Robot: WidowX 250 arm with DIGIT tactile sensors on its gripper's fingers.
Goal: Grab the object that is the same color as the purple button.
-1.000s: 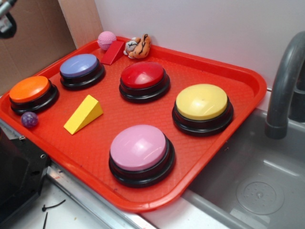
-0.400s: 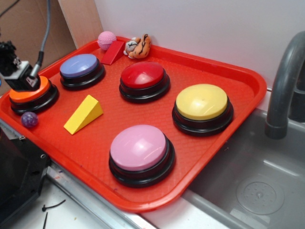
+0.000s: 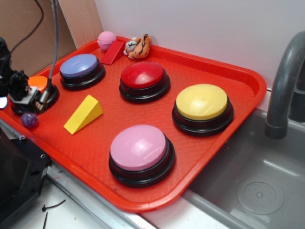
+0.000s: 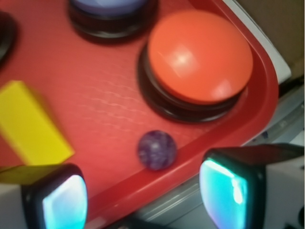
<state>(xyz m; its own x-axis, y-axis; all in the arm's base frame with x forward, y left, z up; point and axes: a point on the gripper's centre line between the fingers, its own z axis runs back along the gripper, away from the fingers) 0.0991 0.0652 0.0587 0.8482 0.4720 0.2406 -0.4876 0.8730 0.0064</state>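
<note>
Hovering at the tray's (image 3: 248,78) left end, the gripper (image 3: 21,93) hides most of the orange button (image 3: 39,82); the small purple ball (image 3: 29,119) lies just below it, the purple button (image 3: 79,65) farther back. From the wrist, the fingers (image 4: 64,202) stand wide apart, empty, the purple ball (image 4: 157,150) lying between and just ahead of them, beside the orange button (image 4: 200,55)

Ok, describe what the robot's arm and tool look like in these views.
In the exterior view the tool is a small black assembly with a pale grey block on it. A grey cable rises from it, and a thinner black wire curves above. In the wrist view its two fingers are boxy, black-edged with off-white housings, and their inner pads glow cyan-teal. No markings are legible.
</note>
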